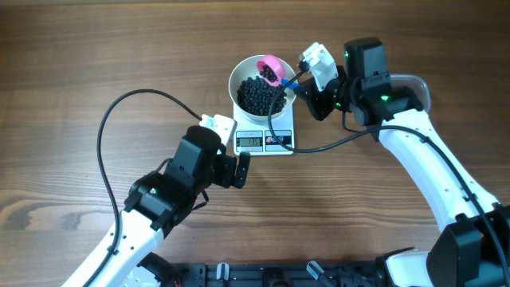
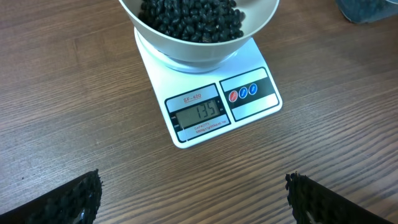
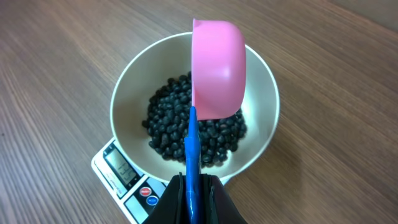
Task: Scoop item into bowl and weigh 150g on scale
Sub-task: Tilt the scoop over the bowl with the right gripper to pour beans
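Note:
The white bowl (image 1: 236, 80) stands on the scale (image 1: 264, 141) with a heap of black beans, the item (image 1: 259, 96), inside. The scale's display (image 2: 199, 113) reads 135. My right gripper (image 3: 193, 186) is shut on the blue handle (image 3: 191, 155) of a pink scoop (image 3: 217, 68). The scoop is turned on its side over the bowl's (image 3: 127, 93) far half, above the beans (image 3: 165, 124). My left gripper (image 2: 193, 199) is open and empty above the bare table just in front of the scale (image 2: 249, 102). In the overhead view the left gripper (image 1: 239, 170) is left of the scale's front.
A clear tub (image 2: 367, 9) with dark contents shows at the top right of the left wrist view. In the overhead view my right arm mostly covers the tub (image 1: 416, 84). A black cable (image 1: 111, 127) loops over the table on the left, and another (image 1: 319, 147) runs past the scale's right side.

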You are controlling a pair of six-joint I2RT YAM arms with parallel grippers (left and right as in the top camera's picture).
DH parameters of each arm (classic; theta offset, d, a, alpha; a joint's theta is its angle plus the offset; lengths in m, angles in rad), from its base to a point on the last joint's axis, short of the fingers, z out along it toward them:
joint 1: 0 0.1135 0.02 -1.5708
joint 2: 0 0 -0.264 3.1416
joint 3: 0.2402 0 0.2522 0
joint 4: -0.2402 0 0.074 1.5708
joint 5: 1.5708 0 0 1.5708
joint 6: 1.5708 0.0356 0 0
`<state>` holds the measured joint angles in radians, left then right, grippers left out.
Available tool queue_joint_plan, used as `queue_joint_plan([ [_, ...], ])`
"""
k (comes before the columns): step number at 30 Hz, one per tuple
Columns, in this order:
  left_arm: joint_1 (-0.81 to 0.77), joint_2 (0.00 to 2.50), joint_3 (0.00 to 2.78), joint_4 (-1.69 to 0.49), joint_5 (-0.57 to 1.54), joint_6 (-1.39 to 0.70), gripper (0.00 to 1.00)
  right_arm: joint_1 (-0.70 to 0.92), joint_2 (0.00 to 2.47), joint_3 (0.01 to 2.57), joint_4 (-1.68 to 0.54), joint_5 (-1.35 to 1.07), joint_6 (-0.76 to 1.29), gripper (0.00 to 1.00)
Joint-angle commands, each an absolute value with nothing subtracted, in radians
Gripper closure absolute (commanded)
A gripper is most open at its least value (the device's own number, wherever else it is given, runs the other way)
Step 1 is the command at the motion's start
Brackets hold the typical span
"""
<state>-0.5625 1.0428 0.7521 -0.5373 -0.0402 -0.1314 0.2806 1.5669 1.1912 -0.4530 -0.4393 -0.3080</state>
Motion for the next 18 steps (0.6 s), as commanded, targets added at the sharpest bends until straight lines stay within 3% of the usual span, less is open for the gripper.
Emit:
queue_joint_plan([
  [1,-0.558,1.044,0.750,-0.535,-0.053,-0.112,0.00,0.284,1.554,1.194,-0.465,-0.503,-0.325,0.96],
  [12,-0.558,1.044,0.750,-0.535,-0.054,-0.112,0.00,0.283,1.554,1.194,-0.449,-0.532,-0.345,0.96],
  [18,-0.558,1.044,0.750,-0.535,-0.054,-0.112,0.00,0.282,1.554,1.194,-0.420,-0.462,-0.246,0.96],
])
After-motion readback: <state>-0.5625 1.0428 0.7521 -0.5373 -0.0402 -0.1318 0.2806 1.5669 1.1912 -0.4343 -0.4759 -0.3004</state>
